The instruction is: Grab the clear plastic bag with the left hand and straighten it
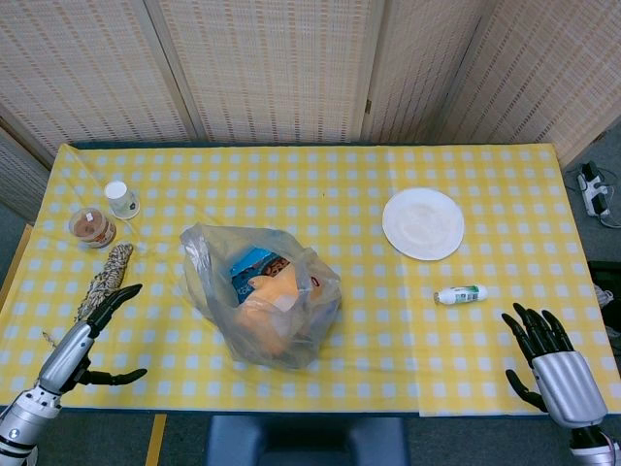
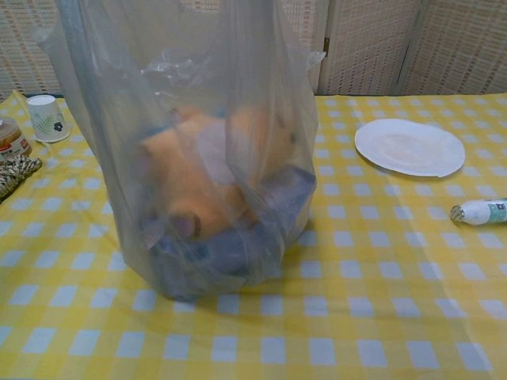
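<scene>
The clear plastic bag point(image 1: 260, 306) stands in the middle of the yellow checked table, with orange and blue packets inside. In the chest view the clear plastic bag point(image 2: 198, 150) fills the left half of the frame, its top rising out of view. My left hand point(image 1: 85, 340) hovers at the table's front left corner, fingers spread and holding nothing, well to the left of the bag. At the front right corner my right hand point(image 1: 543, 359) is also spread and holding nothing. Neither hand shows in the chest view.
A white plate point(image 1: 422, 223) lies right of the bag, a small white bottle point(image 1: 460, 294) in front of it. At the far left stand a paper cup point(image 1: 121, 199) and a brown jar point(image 1: 92, 227); a woven bundle point(image 1: 109, 274) lies just beyond my left hand.
</scene>
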You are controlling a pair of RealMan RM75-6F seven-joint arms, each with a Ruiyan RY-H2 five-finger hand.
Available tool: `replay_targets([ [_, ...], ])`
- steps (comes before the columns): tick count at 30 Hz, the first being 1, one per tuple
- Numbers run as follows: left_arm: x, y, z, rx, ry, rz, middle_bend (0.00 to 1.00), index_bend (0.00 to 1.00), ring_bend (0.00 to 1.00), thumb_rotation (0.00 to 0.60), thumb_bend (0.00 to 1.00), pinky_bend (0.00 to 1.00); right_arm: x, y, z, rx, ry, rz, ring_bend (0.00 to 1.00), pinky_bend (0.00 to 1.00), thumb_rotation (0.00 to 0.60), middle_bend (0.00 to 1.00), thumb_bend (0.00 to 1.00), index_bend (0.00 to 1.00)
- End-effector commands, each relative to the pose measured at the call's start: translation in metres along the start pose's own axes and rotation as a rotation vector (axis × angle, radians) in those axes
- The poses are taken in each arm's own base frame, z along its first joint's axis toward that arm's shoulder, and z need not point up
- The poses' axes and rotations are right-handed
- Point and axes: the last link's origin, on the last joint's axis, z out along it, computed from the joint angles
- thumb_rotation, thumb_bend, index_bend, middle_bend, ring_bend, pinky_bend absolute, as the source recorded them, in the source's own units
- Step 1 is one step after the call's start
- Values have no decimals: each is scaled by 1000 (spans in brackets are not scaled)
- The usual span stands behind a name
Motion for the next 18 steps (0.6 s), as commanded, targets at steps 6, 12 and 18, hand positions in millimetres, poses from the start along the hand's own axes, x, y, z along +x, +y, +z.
replay_targets([
  [6,9,40,30,-203,-219,-342,47,18,2,600,162,65,-1,-1,0,14,-14,-2,0,0,600,0,376,0],
  [12,6,50,50,-199,-279,-374,47,21,10,600,162,63,-1,-2,-2,21,-15,-3,0,0,600,0,375,0],
  [18,6,55,67,-207,-308,-392,49,30,14,600,161,62,0,-1,-3,21,-17,0,0,0,600,0,375,0],
])
